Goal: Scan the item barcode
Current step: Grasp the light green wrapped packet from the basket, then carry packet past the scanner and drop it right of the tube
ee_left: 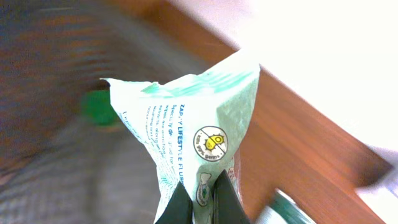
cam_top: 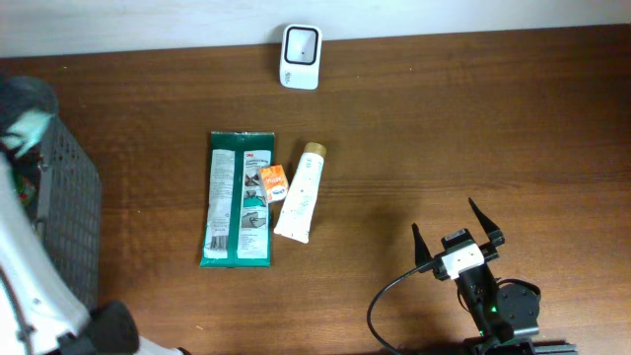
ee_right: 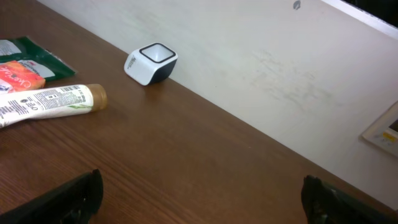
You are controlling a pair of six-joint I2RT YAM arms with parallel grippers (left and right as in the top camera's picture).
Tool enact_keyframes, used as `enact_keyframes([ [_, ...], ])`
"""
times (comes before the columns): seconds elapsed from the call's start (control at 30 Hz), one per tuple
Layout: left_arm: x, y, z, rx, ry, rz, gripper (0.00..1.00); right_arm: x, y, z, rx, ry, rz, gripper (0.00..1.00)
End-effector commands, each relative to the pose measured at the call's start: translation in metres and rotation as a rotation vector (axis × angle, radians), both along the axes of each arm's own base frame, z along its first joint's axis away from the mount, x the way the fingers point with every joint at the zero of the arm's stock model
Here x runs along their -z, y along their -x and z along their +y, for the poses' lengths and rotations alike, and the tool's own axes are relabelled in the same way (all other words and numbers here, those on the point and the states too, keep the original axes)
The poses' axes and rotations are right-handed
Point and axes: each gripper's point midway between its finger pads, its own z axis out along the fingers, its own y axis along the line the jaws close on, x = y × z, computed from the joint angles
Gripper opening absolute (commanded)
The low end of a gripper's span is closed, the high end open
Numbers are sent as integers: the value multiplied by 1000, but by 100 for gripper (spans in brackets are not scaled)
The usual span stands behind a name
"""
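L gripper (ee_left: 200, 198) clamped shut on pouch (ee_left: 199, 124), scanner (cam_top: 300, 56) well off to its fwd-right; R gripper (cam_top: 445, 217) wide open.

Bare brown wooden tabletop (cam_top: 493, 128) lies open from 1 to 4 o'clock of its middle; a free lane of wood runs between the white square barcode scanner (cam_top: 300, 55), at 12 o'clock by the far edge, and the cluster toward 9 o'clock: flat green plastic packet (cam_top: 240, 197), small orange carton (cam_top: 273, 183) on its right edge, white gold-capped tube (cam_top: 303, 192) just beside; the dark mesh basket (cam_top: 69, 197) walls off 9 o'clock, a pale green printed pouch (ee_left: 186, 118) pinched in the left gripper (ee_left: 202, 182) above it; the black right gripper (cam_top: 458, 237), fingers spread, occupies 5 o'clock.
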Motion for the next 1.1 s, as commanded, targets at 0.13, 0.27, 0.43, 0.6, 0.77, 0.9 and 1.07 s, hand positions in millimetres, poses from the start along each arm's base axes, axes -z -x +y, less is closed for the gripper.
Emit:
enact_keyframes([
  [0.13, 87, -49, -256, 603, 38, 221, 0, 2, 1, 2, -11, -7, 6, 98],
  [0.27, 153, -41, -345, 776, 11, 380, 0, 2, 1, 2, -11, -7, 6, 98],
  [0.43, 234, -23, -416, 896, -27, 544, 0, 2, 1, 2, -11, -7, 6, 98],
  [0.6, 280, -1, -452, 968, -64, 643, 0, 2, 1, 2, -11, -7, 6, 98],
  [0.77, 296, 5, -461, 985, -78, 671, 22, 2, 1, 2, -11, -7, 6, 98],
  [0.9, 290, -3, -462, 982, -69, 640, 46, 2, 1, 2, -11, -7, 6, 98],
  [1.07, 218, -41, -433, 920, -43, 501, 45, 2, 1, 2, -11, -7, 6, 99],
])
